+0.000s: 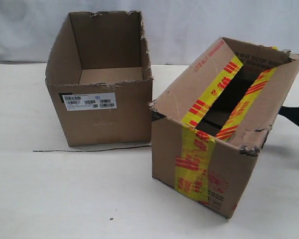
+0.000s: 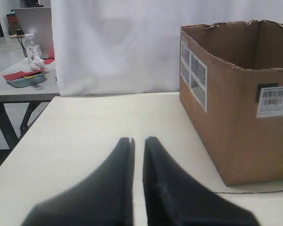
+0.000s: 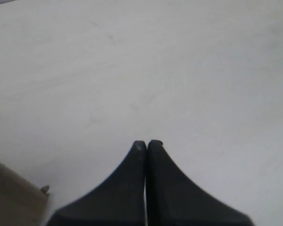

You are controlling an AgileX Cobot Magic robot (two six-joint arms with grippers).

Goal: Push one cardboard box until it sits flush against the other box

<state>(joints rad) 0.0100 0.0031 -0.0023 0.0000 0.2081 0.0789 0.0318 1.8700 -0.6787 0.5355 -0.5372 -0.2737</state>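
Front strip: wide bare stretch of pale table (image 1: pixel 65 199) ahead of both boxes, loads of room there.
Cardboard box: nearest thing, right of centre, the cardboard box (image 1: pixel 214 164) with yellow tape (image 1: pixel 194 159) striped red; turned at an angle, open top, near corners torn.
Gap: not flush; its upper left corner just beside the right wall of the other box, can't tell if touching; wedge of open table above that, widening toward the back.
Wire: thin dark wire (image 1: pixel 89 149) flat on the table along the foot of the other box.
Other box: further back and left, the other box (image 1: pixel 104 122), upright, open, ragged rim, white barcode label (image 1: pixel 87 101) on the front face.
Left gripper: left gripper (image 2: pixel 138 140) raised over bare table, clear of the other box, fingers drawn nearly together, thin slit, nothing held.
Right gripper: right gripper (image 3: pixel 146 142) over bare table, fingers pressed together, empty.
Right arm: dark bit of right arm (image 1: pixel 295 117) poking out behind the taped box's far right side; contact unclear.
Back: white backdrop (image 1: pixel 189 25).
Count: two boxes, two grippers, one wire.
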